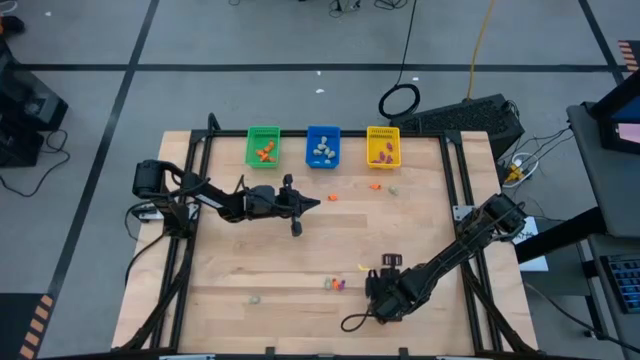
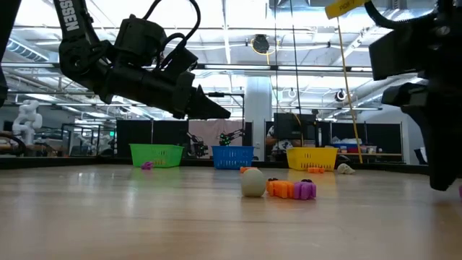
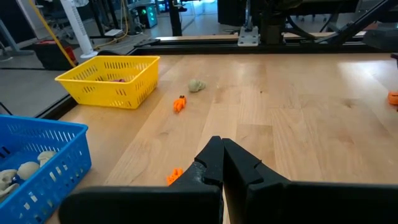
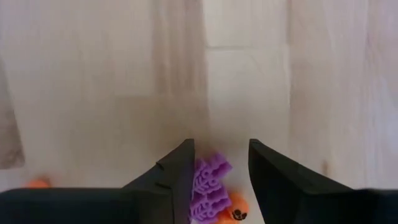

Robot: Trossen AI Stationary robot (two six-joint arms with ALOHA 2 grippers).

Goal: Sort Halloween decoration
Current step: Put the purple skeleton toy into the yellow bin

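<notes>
While the left tool [image 1: 312, 204] hangs closed and empty, the right tool [image 4: 219, 169] straddles one purple trinket [image 4: 208, 180], fingers apart.

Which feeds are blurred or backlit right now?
Right wrist view: the table is smeared, the purple trinket between the open right pincer still readable. Low view: bright ceiling lights silhouette the arms. Left wrist view: sharp, yellow bin clear.

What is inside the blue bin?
The blue bin holds several pale trinkets; the left wrist view shows some behind its mesh wall. Its wall hides the bin's bottom there, so an exact count is not possible.
</notes>
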